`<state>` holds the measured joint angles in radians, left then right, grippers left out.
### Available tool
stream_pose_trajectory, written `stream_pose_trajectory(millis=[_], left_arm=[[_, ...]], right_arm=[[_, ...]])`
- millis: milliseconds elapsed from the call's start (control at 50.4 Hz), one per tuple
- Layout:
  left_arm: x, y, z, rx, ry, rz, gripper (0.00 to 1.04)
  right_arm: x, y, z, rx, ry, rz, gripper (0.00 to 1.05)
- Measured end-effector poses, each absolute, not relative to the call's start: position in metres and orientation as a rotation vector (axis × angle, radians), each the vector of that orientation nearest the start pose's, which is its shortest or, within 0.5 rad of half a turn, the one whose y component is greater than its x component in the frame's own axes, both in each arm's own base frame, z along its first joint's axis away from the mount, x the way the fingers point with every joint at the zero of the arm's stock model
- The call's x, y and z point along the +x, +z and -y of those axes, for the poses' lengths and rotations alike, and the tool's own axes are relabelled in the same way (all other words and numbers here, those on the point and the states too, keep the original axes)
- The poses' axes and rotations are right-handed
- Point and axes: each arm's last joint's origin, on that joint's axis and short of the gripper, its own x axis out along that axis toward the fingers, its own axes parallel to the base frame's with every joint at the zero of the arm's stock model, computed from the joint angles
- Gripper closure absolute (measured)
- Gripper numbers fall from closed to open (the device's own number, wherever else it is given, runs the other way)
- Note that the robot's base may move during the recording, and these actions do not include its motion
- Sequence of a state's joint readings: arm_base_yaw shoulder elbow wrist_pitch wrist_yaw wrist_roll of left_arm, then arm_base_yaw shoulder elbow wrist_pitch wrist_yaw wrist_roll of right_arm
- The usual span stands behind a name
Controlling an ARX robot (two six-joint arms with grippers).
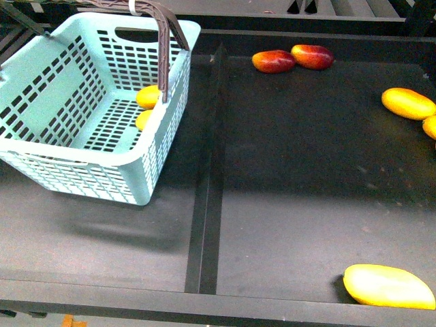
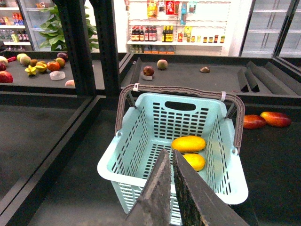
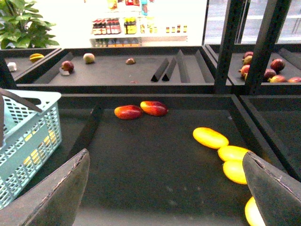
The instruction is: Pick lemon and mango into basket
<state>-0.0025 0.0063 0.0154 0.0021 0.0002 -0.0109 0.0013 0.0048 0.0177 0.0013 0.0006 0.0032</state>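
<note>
At far left on the dark table (image 1: 286, 204) sits the light-blue slotted plastic basket (image 1: 75, 160) with its brown handle (image 1: 165, 41) raised; inside lie a long yellow mango (image 2: 188, 143) and, touching it, the small bright-yellow oval lemon (image 2: 194, 161). Above the basket's near rim the left gripper (image 2: 172, 160) is clenched, empty. Right of the basket lie two red mangoes (image 1: 293, 58), then more yellow mangoes (image 1: 407, 103). Farthest right, the right gripper (image 3: 164, 179) is spread wide, released.
</note>
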Motion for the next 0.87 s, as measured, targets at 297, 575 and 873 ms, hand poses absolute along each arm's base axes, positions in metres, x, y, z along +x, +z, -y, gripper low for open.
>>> stream_pose_trajectory(millis=[297, 575, 873], left_arm=[[0.0971, 0.1685, 0.0002, -0.011, -0.003, 0.011, 0.82], [0.0971, 0.1685, 0.0002, -0.011, -0.003, 0.011, 0.35], [0.0971, 0.1685, 0.0002, -0.009, -0.003, 0.011, 0.07]], right_arm=[[0.0969, 0.1693, -0.0001, 0.003, 0.001, 0.014, 0.09], [0.0969, 0.1693, -0.0001, 0.003, 0.001, 0.014, 0.09], [0.0969, 0.1693, -0.0001, 0.003, 0.001, 0.014, 0.09]])
